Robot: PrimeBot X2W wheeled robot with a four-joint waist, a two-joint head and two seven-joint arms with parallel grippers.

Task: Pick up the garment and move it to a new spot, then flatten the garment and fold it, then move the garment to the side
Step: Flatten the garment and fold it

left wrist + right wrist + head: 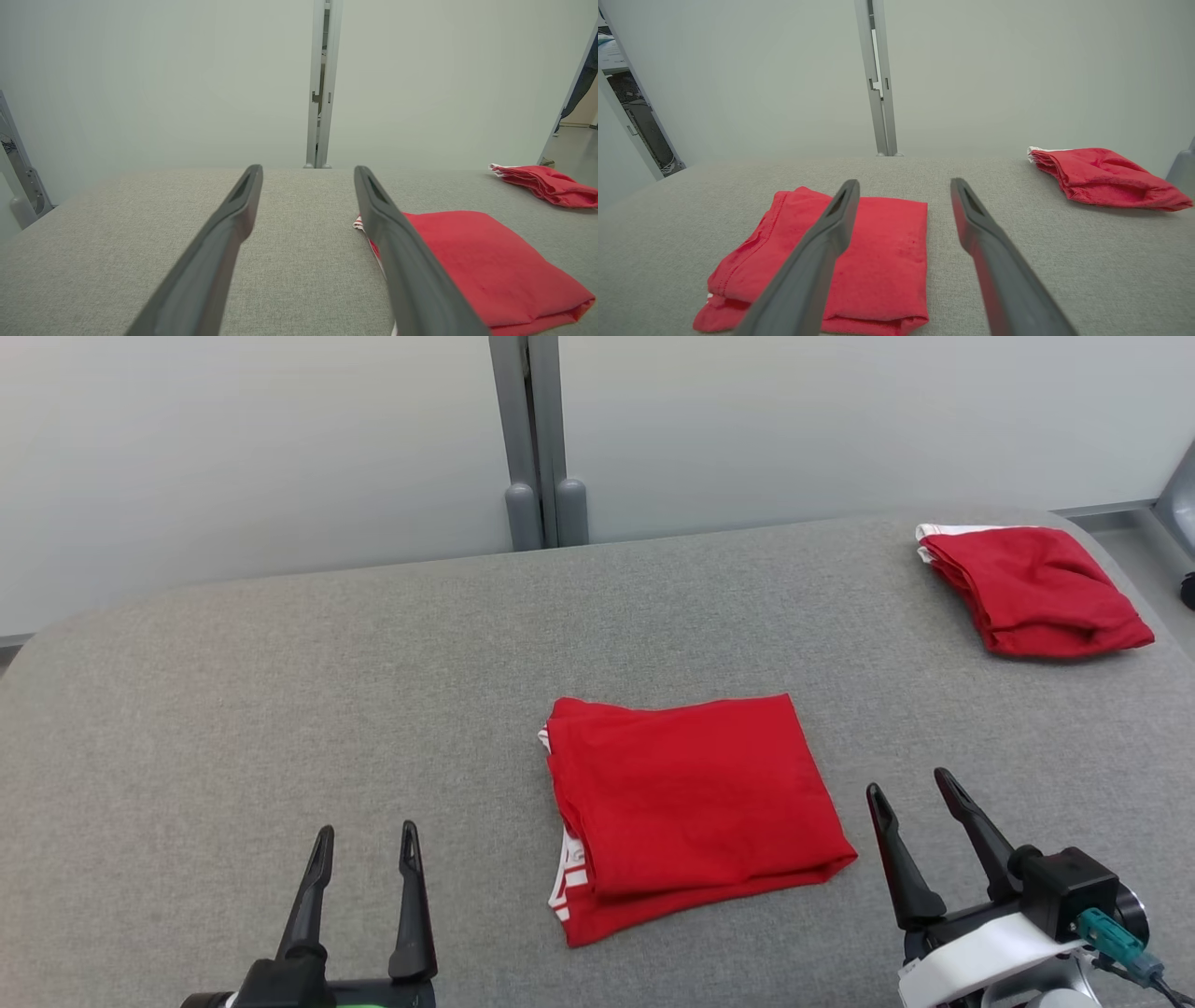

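both my left gripper [366, 829] and right gripper [907, 782] carry long dark tapered fingers [310, 896]; the right one wears a white cuff [971, 957] and teal plug [1106, 933].

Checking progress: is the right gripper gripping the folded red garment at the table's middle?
No, the right gripper stands open beside the folded red garment, grey table showing between them.

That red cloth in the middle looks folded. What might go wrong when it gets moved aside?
The folded garment lies in loose layers; the open right gripper might catch only the top one and undo the fold. Dragging it over the grey fabric table may bunch it. The second red garment at the far right corner could get knocked.
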